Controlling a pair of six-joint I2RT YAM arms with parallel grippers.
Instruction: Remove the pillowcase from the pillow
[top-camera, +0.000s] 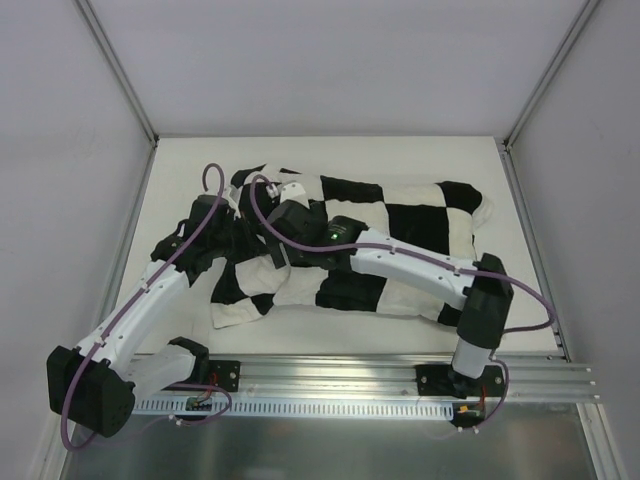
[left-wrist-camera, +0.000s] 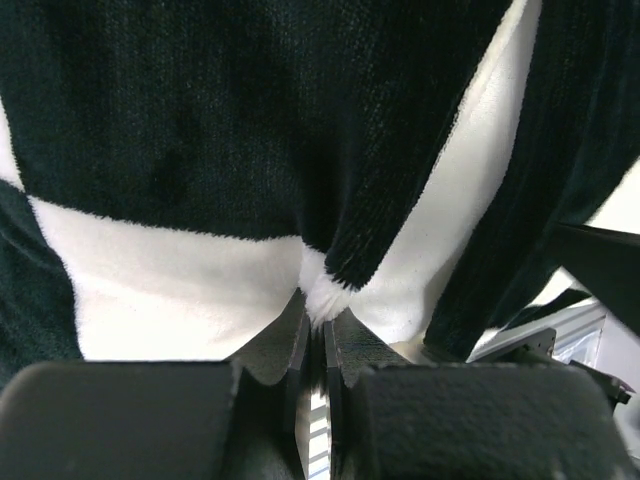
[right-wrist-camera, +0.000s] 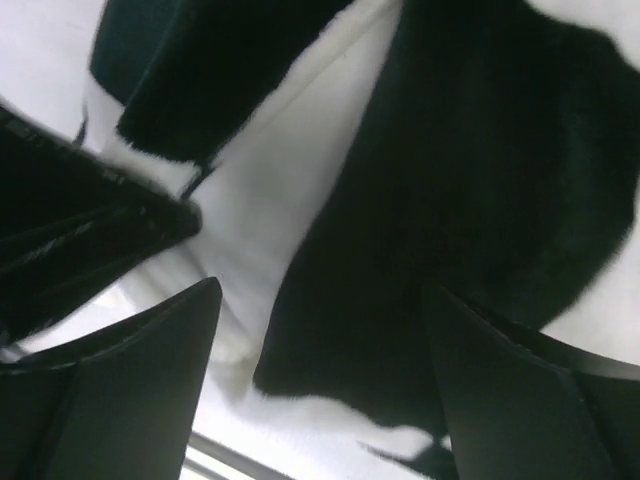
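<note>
The black and cream-white checkered pillowcase (top-camera: 400, 230) lies bulging across the middle of the table, crumpled at its left end. The pillow is hidden inside it. My left gripper (top-camera: 225, 232) (left-wrist-camera: 323, 318) is at that crumpled left end, shut on a pinched fold of the pillowcase (left-wrist-camera: 330, 285), which drapes down over it. My right gripper (top-camera: 265, 245) (right-wrist-camera: 322, 290) reaches in beside it from the right. Its jaws stand wide open over the pillowcase (right-wrist-camera: 400, 250), holding nothing.
Grey walls enclose the white table (top-camera: 330, 155) on the left, back and right. An aluminium rail (top-camera: 340, 375) with both arm bases runs along the near edge. A dark part of the left arm (right-wrist-camera: 80, 240) sits close to my right fingers.
</note>
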